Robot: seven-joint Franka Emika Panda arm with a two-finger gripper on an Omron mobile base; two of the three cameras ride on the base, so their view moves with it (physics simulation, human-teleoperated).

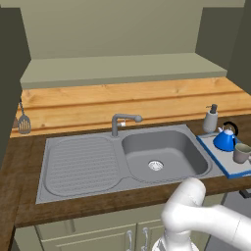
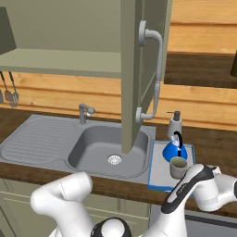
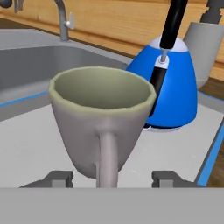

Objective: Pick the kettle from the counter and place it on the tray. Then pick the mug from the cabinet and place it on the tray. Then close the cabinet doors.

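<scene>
From the left base view we see the dark wooden desk [image 1: 19,162] around the steel sink [image 1: 162,154]. At the right edge lies the tray [image 1: 219,158], and on it stand the blue kettle [image 1: 225,139] and, just in front of it, the grey mug [image 1: 242,153]. A soap bottle [image 1: 211,119] stands on the desk behind the tray. The shelf of the cabinet [image 1: 122,68] above is bare.

From the right base view we see one cabinet door [image 2: 139,69] swung open, edge-on to us, its silver handle [image 2: 156,74] facing right. Below it the tray [image 2: 157,171] carries the kettle [image 2: 174,149] and the mug [image 2: 178,167], close together, the mug nearer to us. The arm reaches in low from the right toward the mug.

From the hand view the mug [image 3: 101,118] sits upright on the tray [image 3: 30,144], its handle toward us, with the kettle [image 3: 170,87] just behind and to the right. The two fingertips of the gripper [image 3: 109,179] stand apart on either side of the mug's base, touching nothing that we can make out.

We judge that both kettle and mug are placed and the mug is being released. What remains is the doors: we would back the gripper off without nudging the mug, lift clear, then push each door shut.
</scene>
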